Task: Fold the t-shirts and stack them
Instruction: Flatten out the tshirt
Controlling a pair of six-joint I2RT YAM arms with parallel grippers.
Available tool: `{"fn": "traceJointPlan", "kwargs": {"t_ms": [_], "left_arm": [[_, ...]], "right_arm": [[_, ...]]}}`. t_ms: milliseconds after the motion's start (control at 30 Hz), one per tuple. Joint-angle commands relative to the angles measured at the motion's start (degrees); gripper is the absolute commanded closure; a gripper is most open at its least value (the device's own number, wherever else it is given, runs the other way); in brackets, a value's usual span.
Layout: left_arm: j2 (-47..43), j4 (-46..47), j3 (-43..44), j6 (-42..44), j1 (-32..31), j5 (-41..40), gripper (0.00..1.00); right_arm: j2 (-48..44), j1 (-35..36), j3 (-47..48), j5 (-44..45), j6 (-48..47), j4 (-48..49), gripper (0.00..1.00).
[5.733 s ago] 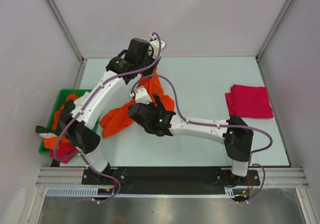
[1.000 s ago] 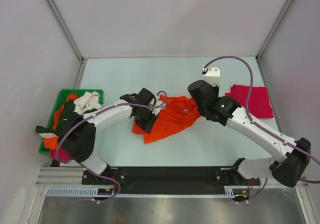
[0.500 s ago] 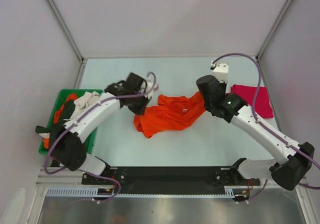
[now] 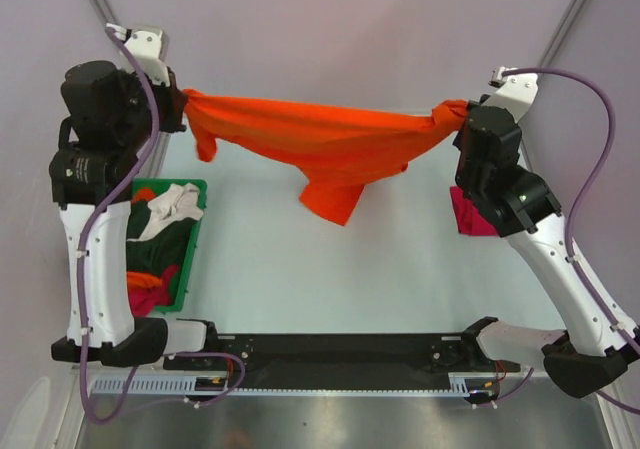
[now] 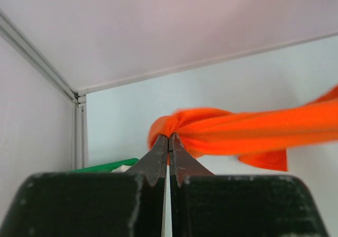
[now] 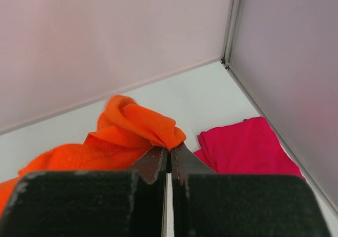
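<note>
A bright orange t-shirt (image 4: pixel 310 141) hangs stretched in the air between my two grippers, high above the table. My left gripper (image 4: pixel 183 107) is shut on its left end (image 5: pixel 169 129), and my right gripper (image 4: pixel 462 114) is shut on its right end (image 6: pixel 158 129). A loose fold of the shirt droops down in the middle (image 4: pixel 330 199). A folded magenta-red t-shirt (image 6: pixel 245 147) lies on the table at the right, partly hidden behind my right arm in the top view (image 4: pixel 466 219).
A green plastic bin (image 4: pixel 195 191) at the left table edge holds several crumpled t-shirts, among them a cream one (image 4: pixel 170 207), a dark one and a magenta-red one (image 4: pixel 150 287). White enclosure walls and metal posts stand close round the table.
Both arms have risen and swung apart. The orange t-shirt, which was bunched on the table, has been lifted off it and pulled out wide between the grippers.
</note>
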Motion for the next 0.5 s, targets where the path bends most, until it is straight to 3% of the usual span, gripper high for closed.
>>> {"fn": "traceJointPlan", "kwargs": {"t_ms": [0,200,467], "left_arm": [[3.09,-0.64,-2.9,0.42,2.57,-1.82,1.0],[7.31,3.31,-10.55,-0.98,5.3,-1.4,1.0],[12.05,5.24,-18.72,-2.48,5.3,4.15,1.0]], "right_arm": [[0.15,-1.14,-2.2,-1.14,-1.74,0.72,1.0],[0.85,-7.2,-2.74,-7.82,1.51,-0.95,1.0],[-0.64,-7.12,-7.74,-9.06,3.18,-2.01,1.0]]}}
